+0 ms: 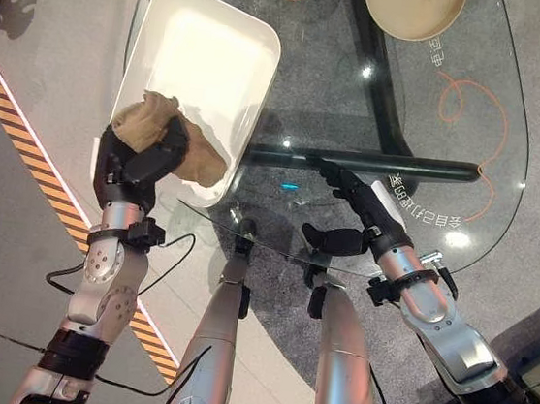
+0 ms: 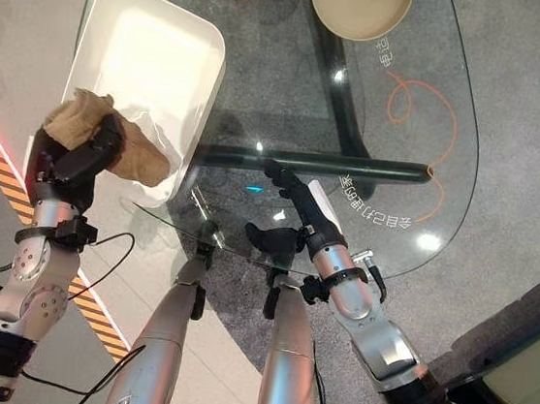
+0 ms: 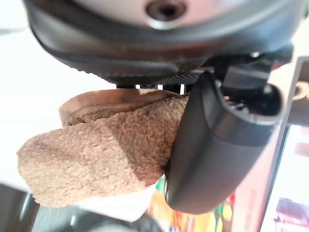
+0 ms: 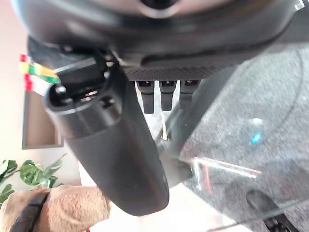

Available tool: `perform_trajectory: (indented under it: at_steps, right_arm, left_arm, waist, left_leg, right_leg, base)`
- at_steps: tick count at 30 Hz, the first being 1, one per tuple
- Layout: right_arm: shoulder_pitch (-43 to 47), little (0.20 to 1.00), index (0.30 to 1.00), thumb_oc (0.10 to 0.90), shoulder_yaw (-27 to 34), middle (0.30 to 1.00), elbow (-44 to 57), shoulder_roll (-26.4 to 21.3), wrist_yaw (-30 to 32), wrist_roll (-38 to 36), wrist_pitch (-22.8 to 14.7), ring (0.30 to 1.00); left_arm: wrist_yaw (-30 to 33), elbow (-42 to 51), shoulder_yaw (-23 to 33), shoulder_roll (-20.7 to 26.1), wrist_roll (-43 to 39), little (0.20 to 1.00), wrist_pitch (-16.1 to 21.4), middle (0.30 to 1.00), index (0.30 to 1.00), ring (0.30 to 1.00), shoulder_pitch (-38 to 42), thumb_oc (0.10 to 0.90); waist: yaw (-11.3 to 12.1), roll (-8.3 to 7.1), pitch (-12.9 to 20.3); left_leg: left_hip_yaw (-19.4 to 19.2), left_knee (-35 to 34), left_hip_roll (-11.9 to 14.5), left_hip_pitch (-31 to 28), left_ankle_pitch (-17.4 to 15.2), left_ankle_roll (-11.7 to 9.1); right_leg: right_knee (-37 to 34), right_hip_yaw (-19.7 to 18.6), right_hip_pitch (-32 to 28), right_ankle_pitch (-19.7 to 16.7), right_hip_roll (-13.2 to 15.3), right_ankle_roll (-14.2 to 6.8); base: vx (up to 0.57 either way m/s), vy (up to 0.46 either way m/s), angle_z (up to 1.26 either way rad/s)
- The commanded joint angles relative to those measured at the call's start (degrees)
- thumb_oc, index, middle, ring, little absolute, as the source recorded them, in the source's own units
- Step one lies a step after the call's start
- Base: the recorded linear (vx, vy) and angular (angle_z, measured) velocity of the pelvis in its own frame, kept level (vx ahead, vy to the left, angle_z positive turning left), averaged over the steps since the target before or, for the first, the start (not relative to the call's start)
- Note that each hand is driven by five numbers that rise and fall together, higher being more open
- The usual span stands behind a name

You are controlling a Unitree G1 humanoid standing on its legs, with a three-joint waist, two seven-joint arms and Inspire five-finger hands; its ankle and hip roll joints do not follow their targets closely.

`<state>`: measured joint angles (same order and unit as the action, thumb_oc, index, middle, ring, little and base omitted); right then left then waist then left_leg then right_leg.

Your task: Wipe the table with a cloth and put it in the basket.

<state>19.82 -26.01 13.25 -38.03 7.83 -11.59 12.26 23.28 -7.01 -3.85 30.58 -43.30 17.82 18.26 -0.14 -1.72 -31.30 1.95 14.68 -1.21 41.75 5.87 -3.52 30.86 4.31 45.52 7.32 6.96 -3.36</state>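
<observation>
Cloth (image 1: 175, 138) sits clamped in the left hand (image 1: 130, 162) fingers above the basket's (image 1: 253, 49) near corner, ready for dropping; right hand (image 1: 362, 208), fingers straight, hovers above the table (image 1: 426, 113) beside the basket.

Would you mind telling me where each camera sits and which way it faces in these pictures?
Left eye view: on the head, looking down at the glass table and white basket; both arms show.
Right eye view: beside it, same scene; right hand hovers open above the glass.
Left wrist view: on the left wrist, along the left hand clutching the cloth.
Right wrist view: on the right wrist, along its straight fingers onto the glass.
Shared: the cloth shows in both eye views and the wrist views.
</observation>
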Motion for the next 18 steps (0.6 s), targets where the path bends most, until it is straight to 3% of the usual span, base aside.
perform_trajectory:
  at_steps: [1,6,9,15,18]
  right_arm:
    - [2.65,0.900,0.900,0.800,-1.37,0.900,3.33,-0.25,0.73,-3.01,-1.69,0.900]
    - [4.98,0.900,0.900,0.800,-2.44,0.900,2.08,-1.25,1.09,-5.12,-1.07,0.900]
    - [7.36,0.900,0.900,0.800,-3.70,0.900,1.02,-1.93,0.51,-6.96,0.14,0.900]
    - [12.36,0.900,0.900,0.800,-6.29,0.900,-0.07,-2.51,-0.75,-10.72,3.13,0.900]
    - [14.09,0.900,0.900,0.800,-7.29,0.900,-1.03,-2.90,-1.02,-12.00,3.48,0.900]
  left_arm:
    - [6.39,2.76,5.69,4.18,7.38,0.200,11.42,0.300,0.300,0.300,3.40,0.100]
    - [12.72,-0.39,5.62,6.44,14.13,0.200,10.51,0.300,0.300,0.300,6.59,0.100]
    - [19.21,-3.97,4.72,8.49,21.58,0.200,7.35,0.300,0.300,0.300,9.83,0.100]
    - [22.13,-10.22,1.19,9.37,25.21,0.200,3.88,0.300,0.300,0.300,16.41,0.100]
    - [22.29,-12.89,-0.23,9.14,24.95,0.200,4.51,0.300,0.300,0.300,18.71,0.100]
  waist:
    - [-0.53,0.93,1.50]
    - [-0.55,0.85,1.50]
    - [-0.63,0.76,1.50]
    - [-1.09,0.43,1.50]
    - [-1.40,0.53,1.50]
  left_leg:
    - [-7.52,8.90,-1.68,2.51,-8.05,2.60]
    - [-7.84,9.76,-1.49,3.73,-8.34,2.50]
    - [-7.98,10.35,-1.44,4.92,-8.55,2.37]
    - [-8.35,11.55,-1.19,7.29,-8.78,2.11]
    - [-8.58,12.14,-1.05,8.49,-8.96,2.05]
  right_leg:
    - [-9.42,0.48,-1.06,-5.78,-3.83,-0.63]
    - [-9.14,0.37,0.25,-5.96,-3.65,-0.68]
    - [-9.05,0.16,1.52,-6.13,-3.56,-0.78]
    - [-8.18,-0.28,4.39,-6.52,-3.54,-0.99]
    - [-7.64,-0.50,5.96,-6.72,-3.53,-1.06]
  base:
    - [0.02,0.051,0.00]
    - [0.02,0.052,0.01]
    - [0.03,0.076,0.00]
    - [0.02,0.068,0.01]
    - [0.02,0.080,0.00]
